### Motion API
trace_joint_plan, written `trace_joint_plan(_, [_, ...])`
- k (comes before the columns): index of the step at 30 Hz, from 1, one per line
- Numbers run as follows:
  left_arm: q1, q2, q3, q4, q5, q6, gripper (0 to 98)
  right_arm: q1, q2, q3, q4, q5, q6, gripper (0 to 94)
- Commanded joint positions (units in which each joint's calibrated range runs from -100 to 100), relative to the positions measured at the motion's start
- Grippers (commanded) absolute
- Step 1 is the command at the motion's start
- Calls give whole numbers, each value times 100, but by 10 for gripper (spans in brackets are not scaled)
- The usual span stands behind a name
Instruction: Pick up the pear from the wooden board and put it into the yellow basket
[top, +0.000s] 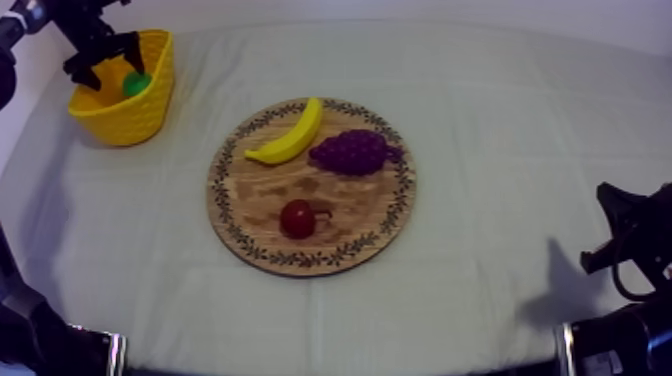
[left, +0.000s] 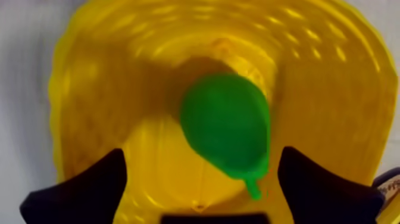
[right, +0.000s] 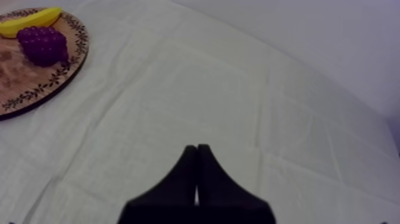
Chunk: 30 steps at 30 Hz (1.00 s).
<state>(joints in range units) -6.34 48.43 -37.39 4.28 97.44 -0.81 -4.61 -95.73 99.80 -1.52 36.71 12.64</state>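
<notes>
My left pincer (top: 105, 62) hangs over the woven yellow plastic basket (top: 125, 118) at the far left of the counter (top: 500, 120), which is draped in a grey-white cloth. Its two black fingers (left: 95, 190) stand wide apart with nothing between them. From the left wrist view I look straight down into the basket, and the green toy pear (left: 226, 122) is falling towards its floor below the open fingers, apart from them.

The round wooden board with the patterned rim (top: 230, 215) sits mid-counter. It carries the yellow toy banana (top: 290, 135), the purple bunch of grapes (top: 350, 152) just beside it, and the small red fruit (top: 297, 218) nearer the front.

My right pincer (right: 197, 149) sits low at the right over bare cloth, well apart from the board. Its fingers are pressed together into a narrow wedge, holding nothing.
</notes>
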Motion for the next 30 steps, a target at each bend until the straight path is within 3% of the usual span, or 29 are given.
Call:
trace_joint_plan(1, [-1,-142,125,5,7,-9,960,1,-3,-2,-2,-1,-1,2])
trace_joint_plan(20, [73,-2308,1816,51,-30,64,912,1,-3,-2,-2,-1,-1,2])
trace_joint_plan(30, [76,-3527,2949,115,-373,146,772,1,-3,-2,-2,-1,-1,2])
